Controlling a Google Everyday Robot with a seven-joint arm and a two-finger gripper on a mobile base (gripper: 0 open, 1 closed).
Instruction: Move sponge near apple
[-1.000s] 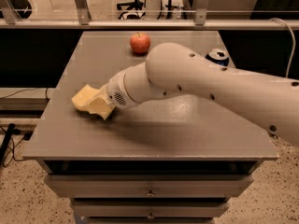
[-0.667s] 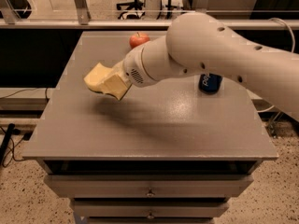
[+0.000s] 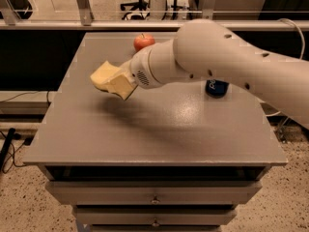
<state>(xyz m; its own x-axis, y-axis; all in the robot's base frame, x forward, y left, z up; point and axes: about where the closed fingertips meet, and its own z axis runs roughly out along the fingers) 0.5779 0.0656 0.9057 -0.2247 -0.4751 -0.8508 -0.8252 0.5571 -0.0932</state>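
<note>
- One white, rounded robot arm (image 3: 231, 66) reaches in from the right edge of the view and crosses over the flat grey bench (image 3: 159, 129) toward its left half.
- At the arm's tip, the end effector (image 3: 121, 83), with pale yellow blocky fingers, hangs above the left-centre part of the bench and points left and slightly down.
- The end effector is pinching the pale yellow, wavy-edged soft foam sponge (image 3: 105, 75). The sponge sticks out to the left of the fingers, tilted and clear of the bench top.
- A dark shadow (image 3: 125, 111) lies on the surface below the sponge.
- The small round red apple (image 3: 144, 41), tinged orange-yellow and with a short stem, sits on the bench near its far edge. It is behind and to the right of the held sponge, near it but not touching.
- A blue soda can (image 3: 217, 87) is on the right part of the bench, partly hidden behind the arm and well apart from the sponge.
- Under the bench top, grey drawers (image 3: 154, 197) with small knobs face the camera.
</note>
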